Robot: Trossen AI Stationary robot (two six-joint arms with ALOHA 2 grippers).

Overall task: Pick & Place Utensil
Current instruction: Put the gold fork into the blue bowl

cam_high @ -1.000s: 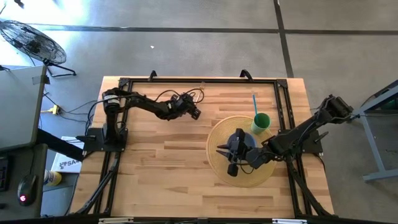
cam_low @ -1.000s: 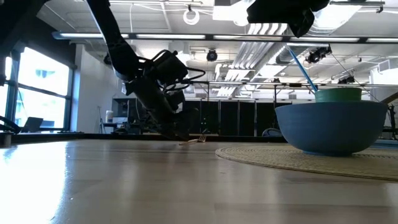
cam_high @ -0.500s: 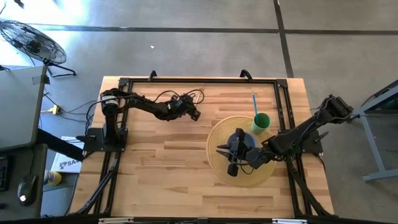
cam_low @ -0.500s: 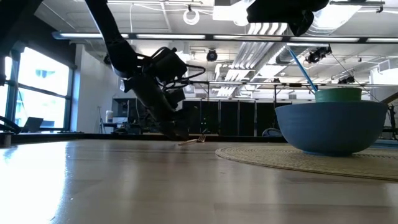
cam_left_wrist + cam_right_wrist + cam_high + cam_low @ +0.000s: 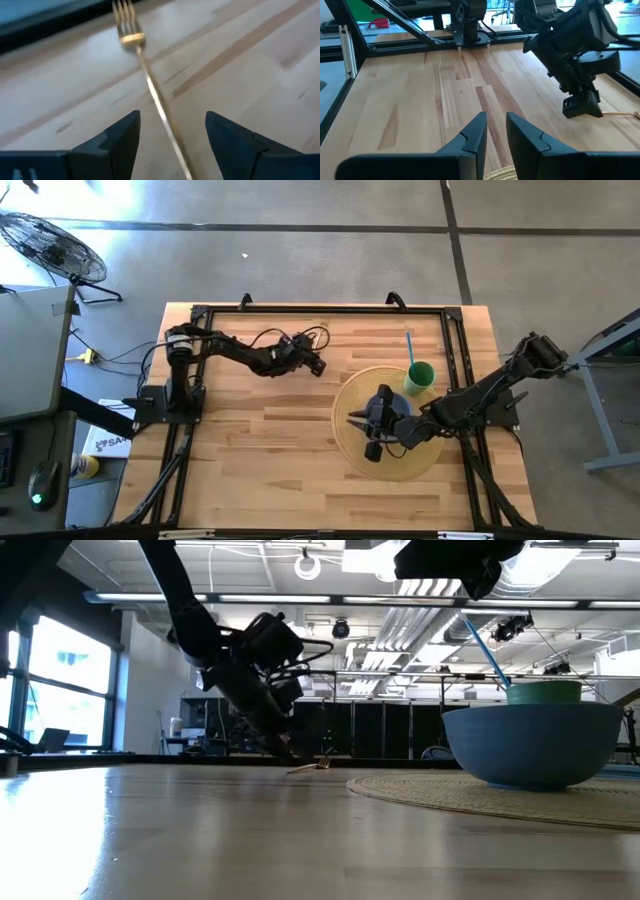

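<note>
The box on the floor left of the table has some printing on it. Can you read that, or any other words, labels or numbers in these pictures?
Box on the floor beside the table: dark print that starts "SA"; the rest is cut off by the table frame and too small to read.
Nothing else readable: no text shows on the fork, the blue bowl, the green cup or either arm.

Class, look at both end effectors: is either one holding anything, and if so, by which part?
Nothing is held. The left end effector straddles the fork handle, open. The right end effector hangs empty over the mat.
</note>
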